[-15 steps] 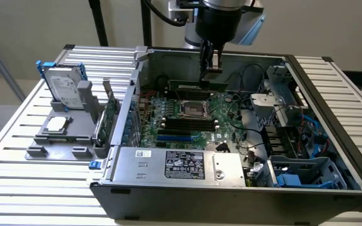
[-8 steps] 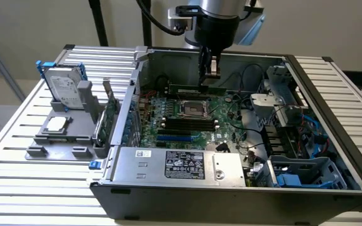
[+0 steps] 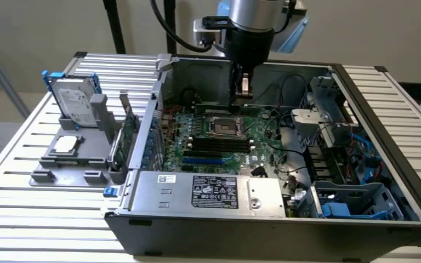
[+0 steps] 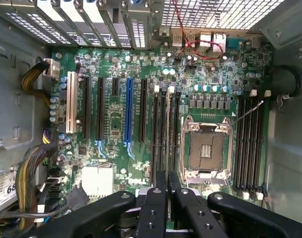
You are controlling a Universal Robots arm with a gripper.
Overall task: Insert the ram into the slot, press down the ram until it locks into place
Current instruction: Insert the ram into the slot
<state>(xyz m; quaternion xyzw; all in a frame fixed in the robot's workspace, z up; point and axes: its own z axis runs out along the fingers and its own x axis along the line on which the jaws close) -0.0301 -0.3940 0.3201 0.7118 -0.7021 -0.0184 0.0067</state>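
The hand (image 4: pixel 168 182) is pinched narrow, seemingly on the long, thin green circuit-board ram (image 3: pixel 214 104), which hangs level over the green motherboard (image 4: pixel 116 124) near the back wall of the dark metal case (image 3: pixel 269 233). The long black plastic slot (image 4: pixel 166 129) lies beside the shiny processor socket (image 4: pixel 206 148). This step likely needs the stiff stick kept parallel to the slot, centred between its end clips.

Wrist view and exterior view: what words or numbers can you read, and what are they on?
"DELL": on the green motherboard.
"68": on a white sticker at the case's edge; the rest is cut off.
Power supply label: print too small to read.
Hard drive label: too blurred to read.
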